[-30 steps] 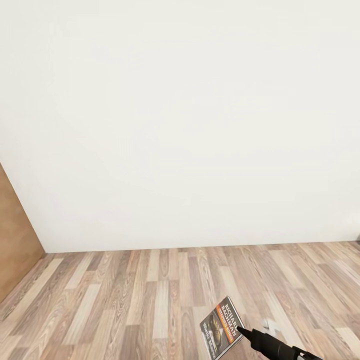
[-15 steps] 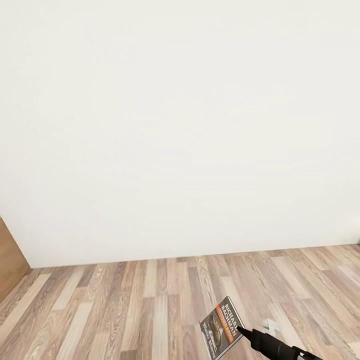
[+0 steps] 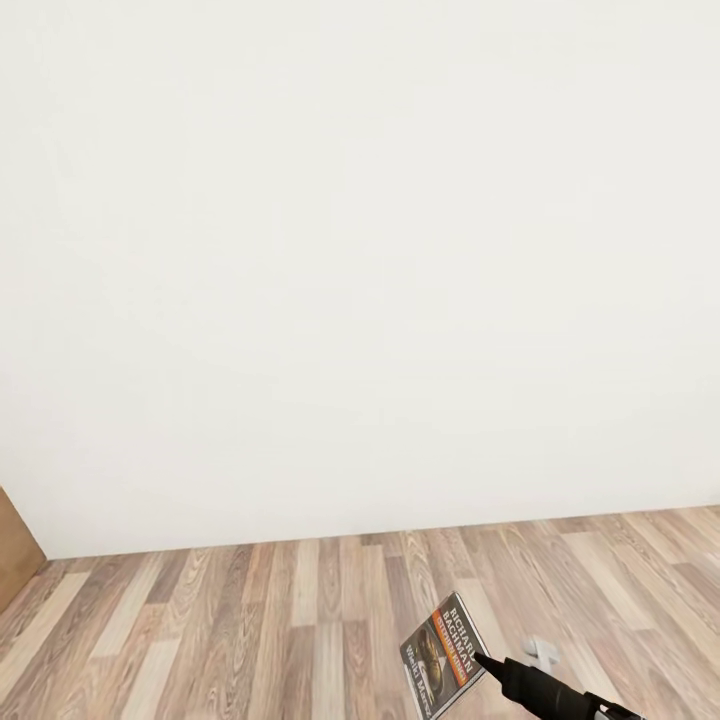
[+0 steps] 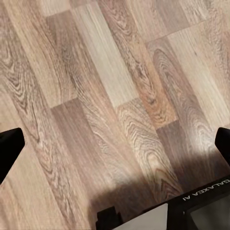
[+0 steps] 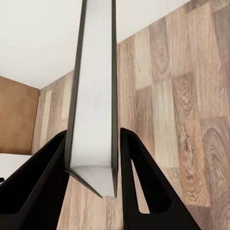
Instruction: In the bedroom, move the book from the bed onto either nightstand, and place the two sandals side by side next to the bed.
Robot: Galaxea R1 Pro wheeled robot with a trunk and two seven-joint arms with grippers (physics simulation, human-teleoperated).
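The book (image 3: pixel 444 655), a thin dark paperback with an orange band and white "RICHARD BACHMAN" lettering, hangs above the wood floor at the lower right of the head view. My right gripper (image 3: pixel 482 661) is shut on its edge. In the right wrist view the book (image 5: pixel 94 96) appears edge-on, its pale page block clamped between the two black fingers (image 5: pixel 139 182). The left gripper (image 4: pixel 115 143) points down at bare floor planks, its dark fingertips (image 4: pixel 9 148) far apart with nothing between them. The bed, nightstand and sandals are out of view.
A plain white wall (image 3: pixel 360 260) stands ahead, meeting the brown wood-plank floor (image 3: pixel 250 630). A brown wooden panel (image 3: pixel 14 545) shows at the left edge. A small pale shape shows just beyond the right gripper.
The whole picture has shifted: the wall base sits lower and the brown panel has slid toward the left edge, so the camera moved. The book stays held in the right gripper.
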